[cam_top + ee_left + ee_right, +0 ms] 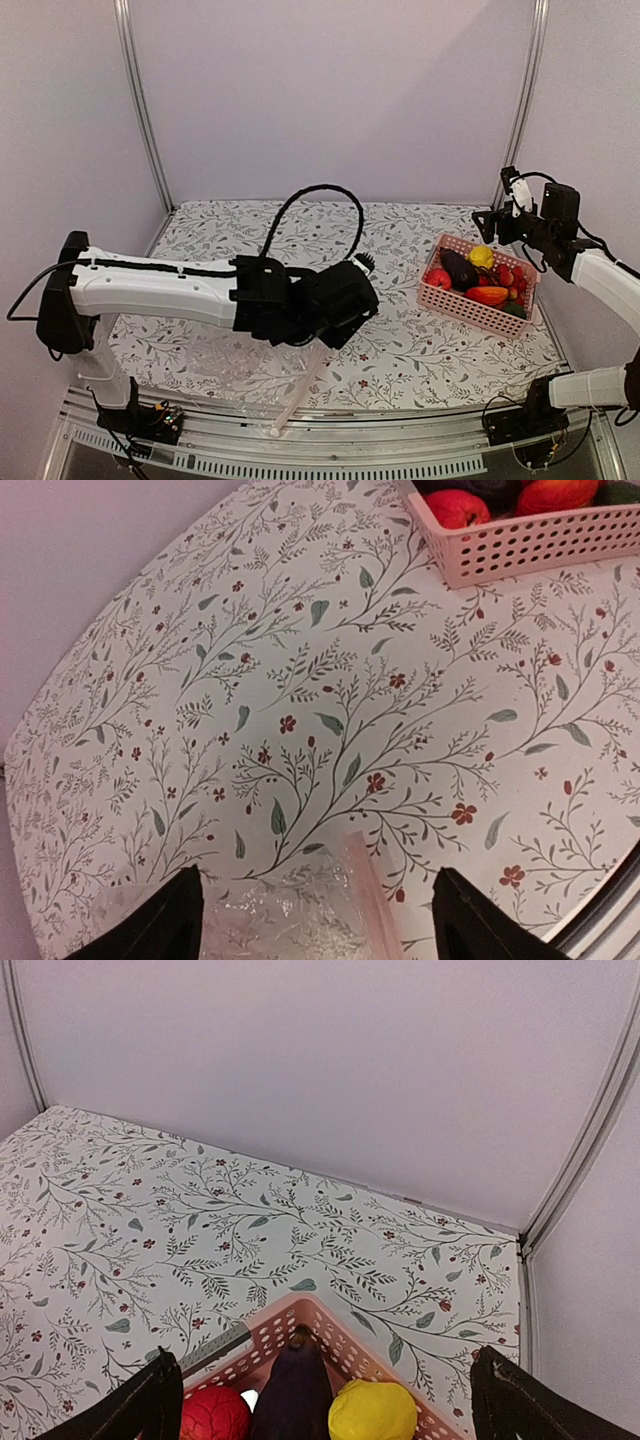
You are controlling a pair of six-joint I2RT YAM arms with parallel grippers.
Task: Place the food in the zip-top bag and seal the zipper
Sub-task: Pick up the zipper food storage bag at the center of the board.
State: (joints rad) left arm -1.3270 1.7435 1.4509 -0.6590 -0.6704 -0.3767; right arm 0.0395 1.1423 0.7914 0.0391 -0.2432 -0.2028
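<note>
Your left claw [315, 900] hangs spread wide, well left of the pink lattice basket [468, 306]. It sits over the crinkly clear zip-top bag [232, 366], which lies flat on the floral table [400, 345]. The straight whitish zipper [298, 392] runs along the bag's basket-side edge. Your right claw [322, 1385] gapes too, just above the basket's far corner. The food is piled inside the basket: smooth purple eggplant [458, 268], yellow lemon [481, 256], round red fruit [438, 278], orange piece [487, 295].

We see our right gripper [342, 1410] with its fingers [140, 1405] spread wide. Between them lies the corner of a pink basket [350, 1345]. In it sit a red fruit [213, 1413] by the left finger, an eggplant [291, 1392] midway and a lemon [372, 1410] towards the right finger. Ahead, a flowered tablecloth [200, 1220] reaches a pale wall [300, 1060].
</note>
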